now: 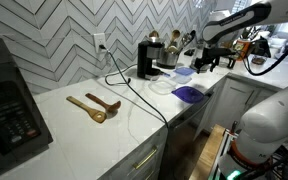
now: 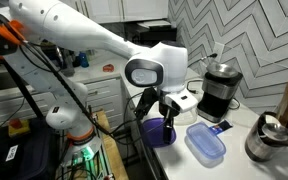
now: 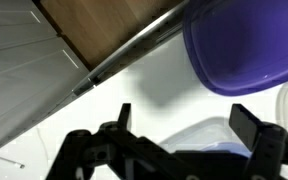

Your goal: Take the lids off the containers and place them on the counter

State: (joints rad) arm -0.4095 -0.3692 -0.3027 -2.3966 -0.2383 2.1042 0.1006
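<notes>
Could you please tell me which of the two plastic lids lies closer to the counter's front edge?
The deep purple flat plastic lid; the lighter blue plastic lid lies farther back, toward the black coffee machine.

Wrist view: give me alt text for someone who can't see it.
The tool, its two dark fingers spread open, hangs over the white counter near its front edge. A purple lid fills the upper right, and brown floor shows beyond the counter's edge.
</notes>
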